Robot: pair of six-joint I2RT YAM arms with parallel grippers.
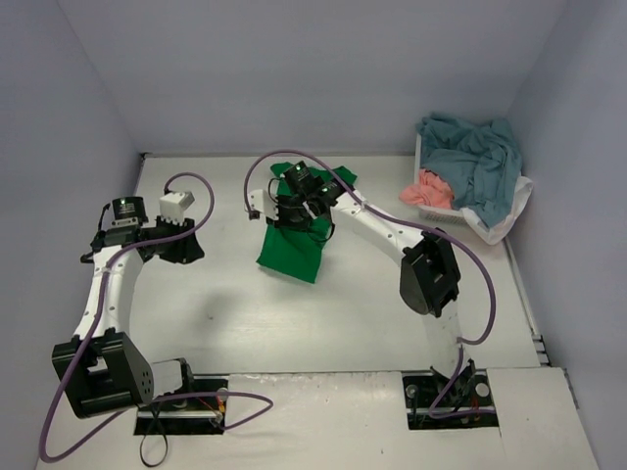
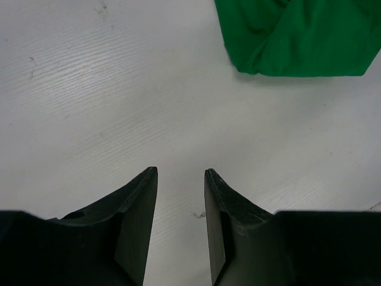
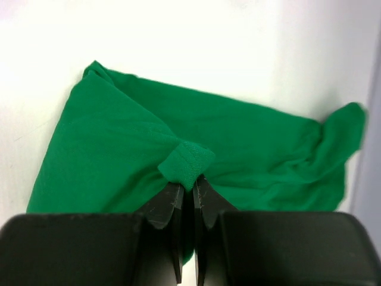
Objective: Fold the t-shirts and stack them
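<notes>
A bright green t-shirt (image 1: 294, 250) lies partly folded on the white table, mid-back. My right gripper (image 1: 290, 211) is over it and shut on a bunched hem of the green t-shirt (image 3: 187, 164), lifting that fold. In the left wrist view the green t-shirt (image 2: 297, 36) lies at the top right, well ahead of my left gripper (image 2: 180, 176), which is open, empty and high above bare table at the left (image 1: 181, 245). A light blue/teal t-shirt (image 1: 475, 157) and a salmon pink t-shirt (image 1: 423, 188) are piled in the basket.
The white mesh basket (image 1: 514, 211) stands at the back right against the wall. Grey walls close the table on the left, back and right. Purple cables loop off both arms.
</notes>
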